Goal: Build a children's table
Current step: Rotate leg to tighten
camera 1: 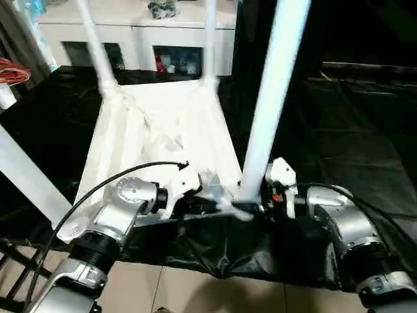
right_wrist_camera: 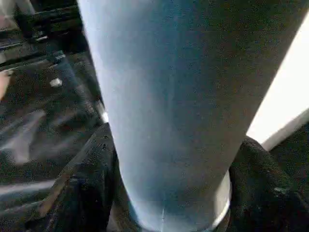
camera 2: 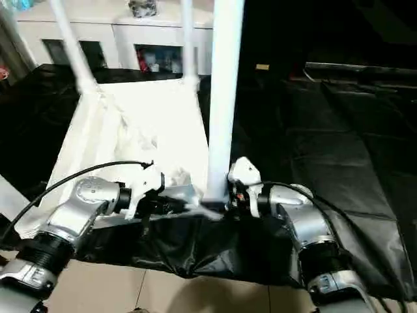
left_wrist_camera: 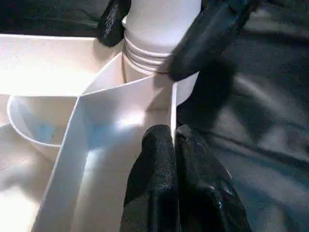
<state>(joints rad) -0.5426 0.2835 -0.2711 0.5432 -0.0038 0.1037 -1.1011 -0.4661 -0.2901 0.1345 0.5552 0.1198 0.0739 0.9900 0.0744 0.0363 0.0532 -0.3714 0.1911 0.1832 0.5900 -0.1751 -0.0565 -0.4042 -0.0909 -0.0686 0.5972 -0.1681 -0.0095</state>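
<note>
**Black-draped tabletop, white cabinet behind: fourth leg going into the upturned children's table.**

Children's table lies ribbed side up on the drape, so the corner sockets face up for the legs. Two far legs stand seated, and a third leans out at the near left. The near-right leg stands in its corner socket with threads showing above it, so I'd say it isn't fully home. Right pincer is clamped round the leg's base, low down, probably to turn it without tipping it. Left pincer is pinched together on the rim wall just beside that socket, likely bracing the top against the twist.
</note>
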